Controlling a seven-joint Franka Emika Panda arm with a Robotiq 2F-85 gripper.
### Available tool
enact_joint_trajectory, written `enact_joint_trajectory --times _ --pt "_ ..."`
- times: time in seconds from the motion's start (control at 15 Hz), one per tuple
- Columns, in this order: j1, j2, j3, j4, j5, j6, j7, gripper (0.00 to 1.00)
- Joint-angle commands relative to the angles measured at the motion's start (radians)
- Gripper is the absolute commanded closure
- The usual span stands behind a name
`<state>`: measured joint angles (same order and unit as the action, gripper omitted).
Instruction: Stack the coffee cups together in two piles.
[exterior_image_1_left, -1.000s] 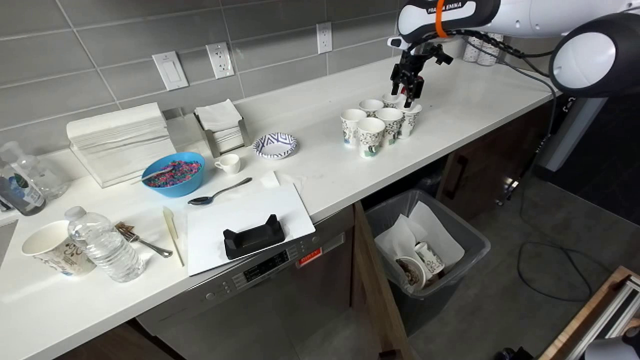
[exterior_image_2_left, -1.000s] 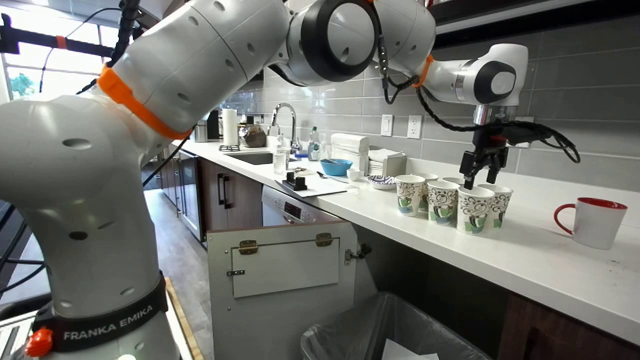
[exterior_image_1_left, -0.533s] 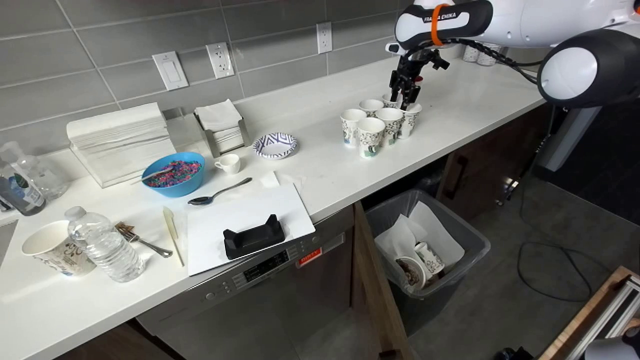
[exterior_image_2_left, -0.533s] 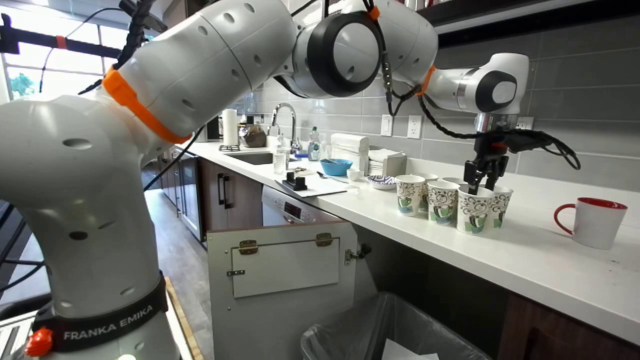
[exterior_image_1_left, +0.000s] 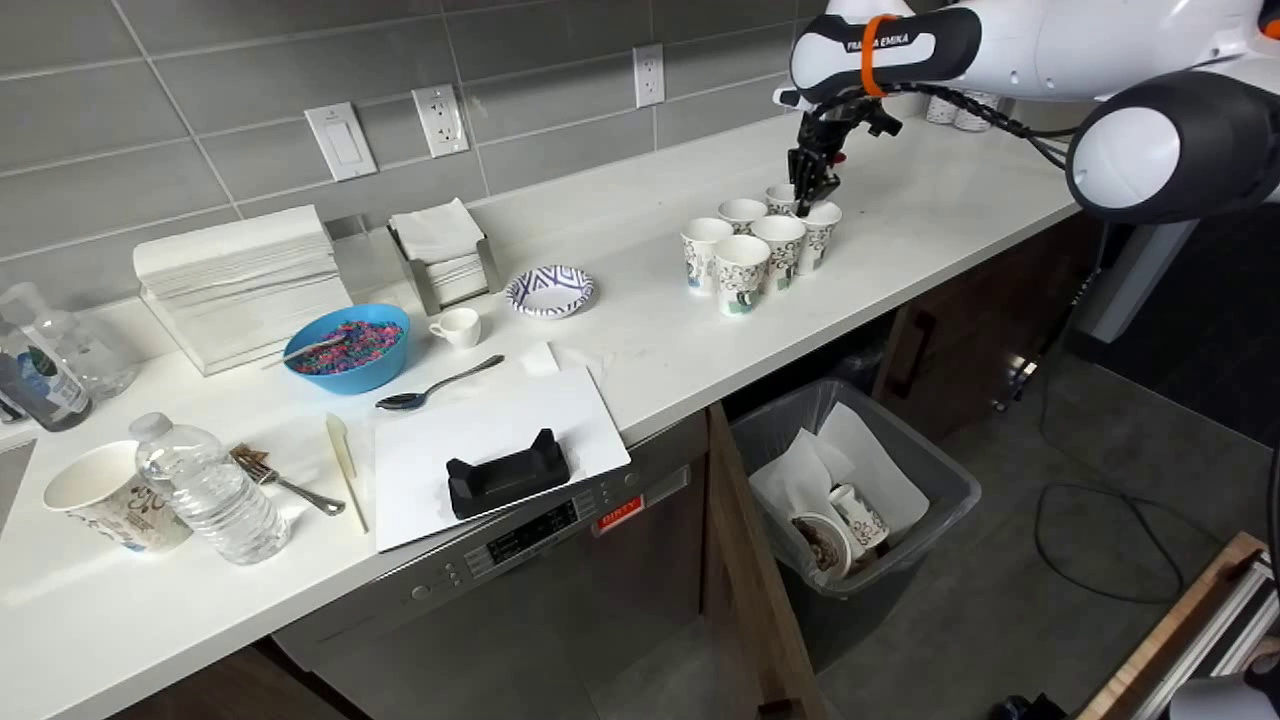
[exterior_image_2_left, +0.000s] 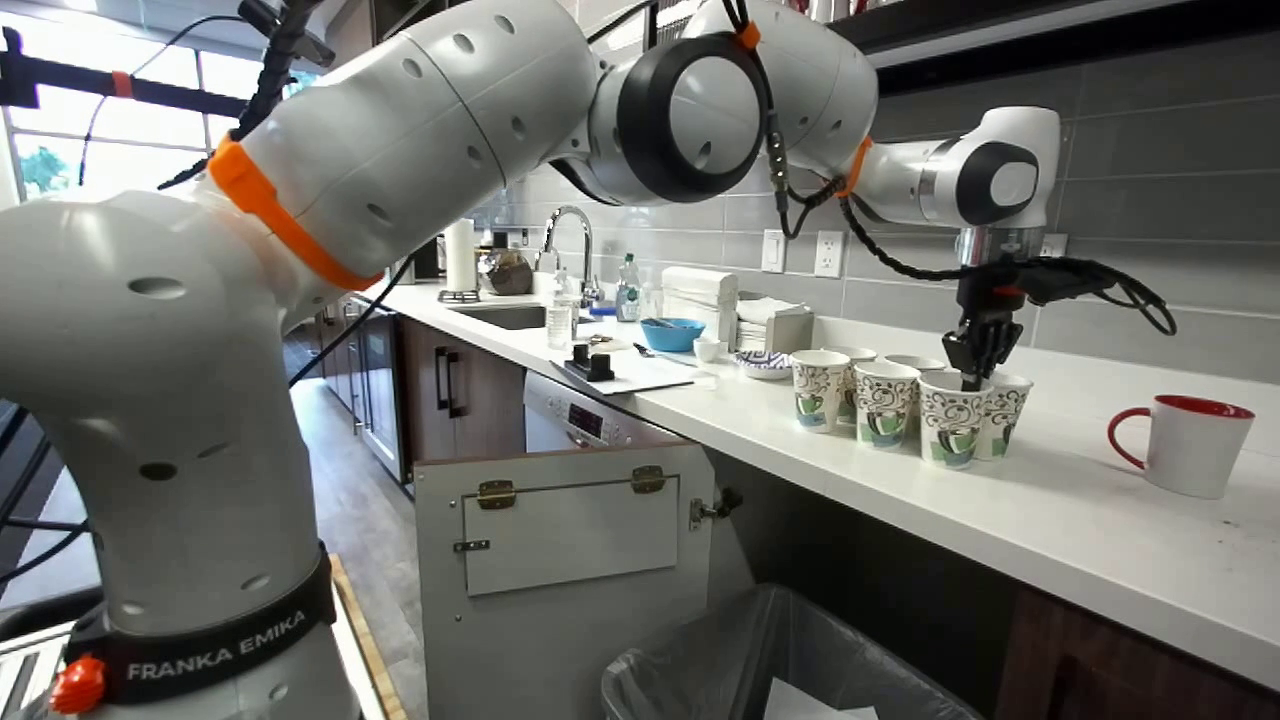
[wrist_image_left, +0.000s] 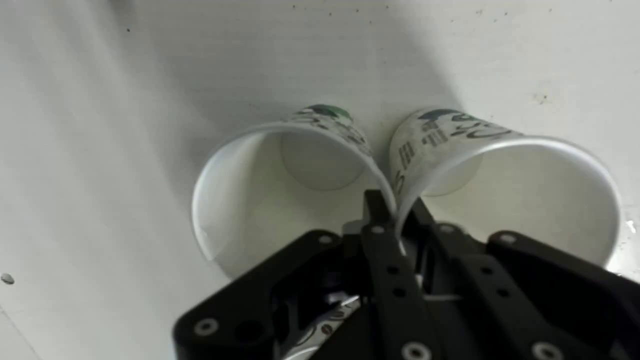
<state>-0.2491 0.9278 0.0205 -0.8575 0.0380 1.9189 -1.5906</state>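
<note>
Several white paper coffee cups with brown swirls and green logos stand upright in a tight cluster on the counter, separate rather than nested; two of them are a front cup (exterior_image_2_left: 884, 408) and a left cup (exterior_image_1_left: 705, 262). My gripper (exterior_image_2_left: 972, 384) points down at the cluster's right end. In the wrist view, one finger is inside a cup (wrist_image_left: 250, 200) and the other inside the neighbouring cup (wrist_image_left: 545, 200). Their touching rims are pinched between the fingertips, so the gripper (wrist_image_left: 396, 207) is shut on both. Part of another cup (wrist_image_left: 322, 332) shows beneath the gripper linkage.
A red-rimmed mug (exterior_image_2_left: 1195, 445) stands right of the cups. On their other side lie a patterned paper bowl (exterior_image_1_left: 550, 292), a small white cup (exterior_image_1_left: 458, 327) and a blue bowl (exterior_image_1_left: 350, 365). Below the counter edge are a trash bin (exterior_image_1_left: 900, 590) and an open cabinet door (exterior_image_2_left: 570, 580).
My gripper has come down from above the cups, and its fingers have closed onto two adjoining rims. Those two cups have shifted very slightly; the others stand where they were.
</note>
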Motion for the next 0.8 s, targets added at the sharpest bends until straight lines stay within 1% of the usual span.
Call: enact_joint_trajectory --times 0.0,0.07,0.53,0.73 --pt "0.013 0.027 -0.027 0.061 -0.034 -0.041 0.018 1.0" --pt "0.012 0.024 -0.03 0.067 -0.038 -0.05 0.019 0.98" --pt "0.018 -0.006 -0.048 0.074 -0.083 -0.068 0.013 0.99" --pt "0.03 -0.04 -0.052 0.07 -0.099 -0.123 0.029 0.99"
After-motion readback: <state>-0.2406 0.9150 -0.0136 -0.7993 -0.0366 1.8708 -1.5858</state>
